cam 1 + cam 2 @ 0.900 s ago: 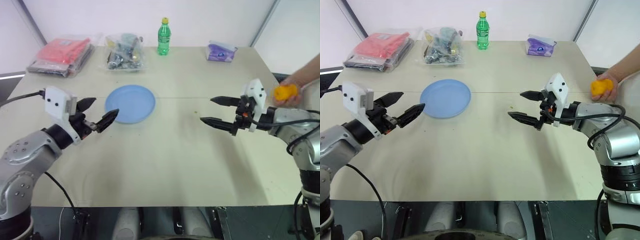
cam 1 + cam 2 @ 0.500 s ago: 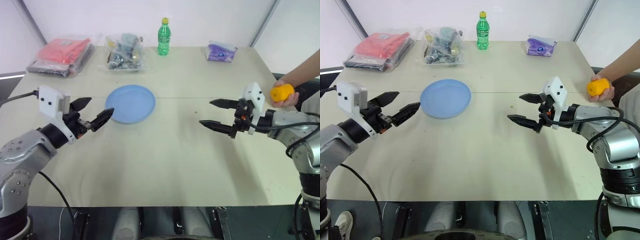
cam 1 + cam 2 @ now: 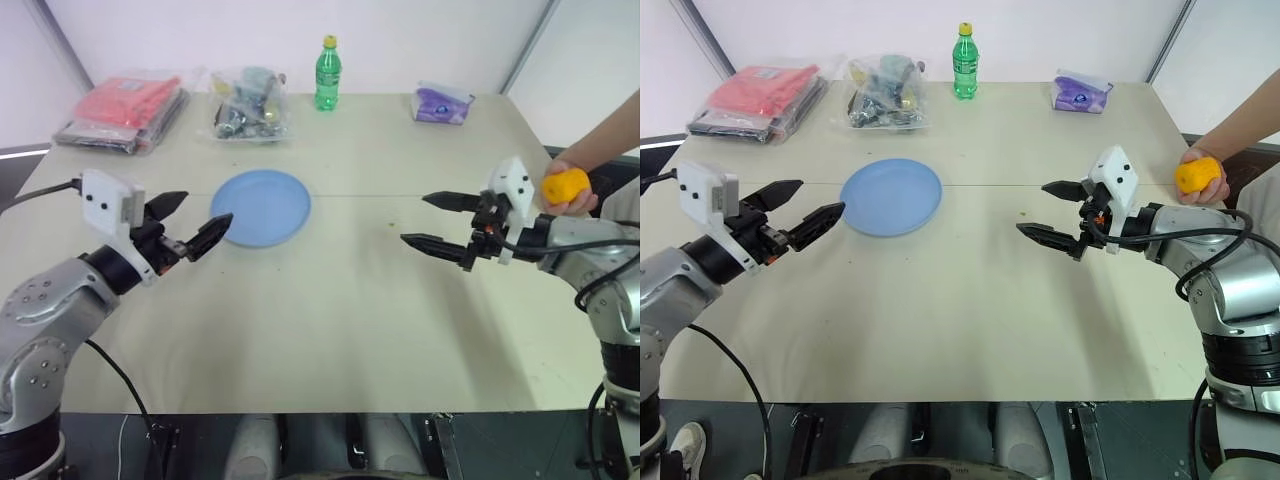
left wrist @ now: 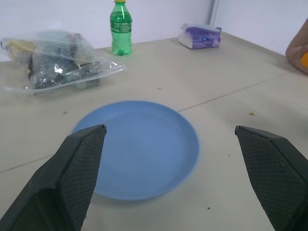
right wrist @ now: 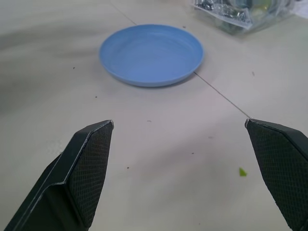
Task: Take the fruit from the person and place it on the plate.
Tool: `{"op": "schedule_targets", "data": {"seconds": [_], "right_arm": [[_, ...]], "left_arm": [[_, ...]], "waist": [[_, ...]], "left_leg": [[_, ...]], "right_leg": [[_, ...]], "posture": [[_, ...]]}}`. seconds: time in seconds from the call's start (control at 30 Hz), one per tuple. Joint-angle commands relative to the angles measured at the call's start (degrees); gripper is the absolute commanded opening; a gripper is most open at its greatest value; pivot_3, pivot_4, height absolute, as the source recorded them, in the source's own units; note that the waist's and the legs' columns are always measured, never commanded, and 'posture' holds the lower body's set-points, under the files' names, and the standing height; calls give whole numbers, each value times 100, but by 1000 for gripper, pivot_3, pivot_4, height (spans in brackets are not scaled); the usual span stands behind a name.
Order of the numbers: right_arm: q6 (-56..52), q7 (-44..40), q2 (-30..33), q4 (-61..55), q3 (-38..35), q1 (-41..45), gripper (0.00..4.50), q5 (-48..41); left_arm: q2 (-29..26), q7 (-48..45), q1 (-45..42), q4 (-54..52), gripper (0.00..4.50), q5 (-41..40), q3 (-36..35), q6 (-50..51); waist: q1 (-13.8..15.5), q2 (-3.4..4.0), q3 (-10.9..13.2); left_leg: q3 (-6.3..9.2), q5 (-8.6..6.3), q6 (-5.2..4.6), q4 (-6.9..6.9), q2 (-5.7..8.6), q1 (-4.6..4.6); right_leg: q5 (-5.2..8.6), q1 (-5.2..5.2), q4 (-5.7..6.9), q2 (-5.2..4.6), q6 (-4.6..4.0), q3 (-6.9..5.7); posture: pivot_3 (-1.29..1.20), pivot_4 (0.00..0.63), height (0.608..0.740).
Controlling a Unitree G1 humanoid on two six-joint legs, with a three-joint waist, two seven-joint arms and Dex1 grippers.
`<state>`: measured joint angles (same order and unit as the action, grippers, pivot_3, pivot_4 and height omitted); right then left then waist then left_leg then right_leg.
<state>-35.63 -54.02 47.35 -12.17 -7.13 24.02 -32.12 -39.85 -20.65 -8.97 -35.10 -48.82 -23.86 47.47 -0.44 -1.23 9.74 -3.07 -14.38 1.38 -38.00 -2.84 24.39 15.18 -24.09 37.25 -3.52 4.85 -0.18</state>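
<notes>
Looking across the table (image 3: 330, 320), you are seeing the plate (image 3: 262, 206) lying bare toward its ten o'clock, with nothing on it yet. Farther back, a red packet (image 3: 125, 112) is sitting at eleven o'clock, a clear bag (image 3: 248, 103) beside it, a green bottle (image 3: 328, 73) at twelve and a purple pack (image 3: 441, 103) at one.

Your right gripper (image 3: 440, 221) is hanging at three o'clock with its jaws spread wide and nothing between them, and it is pointing inward toward the plate. The person's hand (image 3: 1205, 178) is holding the fruit (image 3: 566, 185) just off the table edge, behind and outside that gripper's camera block, so the jaws are facing away from it. That is your biggest risk: to reach the fruit you are probably having to swing the wrist round, and the block or a finger could be knocking the person's fingers on the way.

Your left gripper (image 3: 191, 226) is hovering at nine o'clock, jaws also open and empty, its tips just beside the plate's rim. If it is dropping or drifting, it could be nudging the plate away from where you are meaning to set the fruit.

The fruit looks smooth and roundish, so I judge that a pinch off its middle could be squeezing it out of the jaws. Closing before the person lets go could be tugging their hand; releasing it high over the plate could be letting it roll off.
</notes>
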Motion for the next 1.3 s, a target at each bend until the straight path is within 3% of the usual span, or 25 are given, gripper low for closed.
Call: {"op": "schedule_targets", "data": {"seconds": [0.03, 0.93, 1.07, 1.3], "right_arm": [[197, -132, 18, -39, -128, 2, 4480, -13], [169, -196, -7, 48, -34, 286, 4480, 103], [70, 362, -377, -53, -49, 536, 4480, 85], [-1267, 2711, -1965, -298, -99, 1544, 4480, -93]], "left_arm": [[-31, 42, -87, -123, 4500, -12, -63, -107], [202, 263, -44, -239, 4500, 40, 82, -227], [206, 236, -239, -116, 4500, 157, 193, -295], [304, 178, -295, -46, 4500, 417, 418, -491]], "waist": [[-7, 0, 0], [-11, 0, 0], [-12, 0, 0], [-20, 1, -1]], "left_leg": [[0, 0, 0, 0, 0, 0], [0, 0, 0, 0, -1, -1], [1, 0, 0, 0, -1, -1], [2, 2, 4, 0, -4, -1]], "right_leg": [[0, 0, 0, 0, 0, 0], [0, 0, 1, 0, 1, 0], [-1, 0, 1, 1, 1, 0], [-1, -10, 20, 5, 1, 2]], "posture": [[0, 150, 731], [0, 150, 731], [0, 150, 731], [0, 150, 731]]}}
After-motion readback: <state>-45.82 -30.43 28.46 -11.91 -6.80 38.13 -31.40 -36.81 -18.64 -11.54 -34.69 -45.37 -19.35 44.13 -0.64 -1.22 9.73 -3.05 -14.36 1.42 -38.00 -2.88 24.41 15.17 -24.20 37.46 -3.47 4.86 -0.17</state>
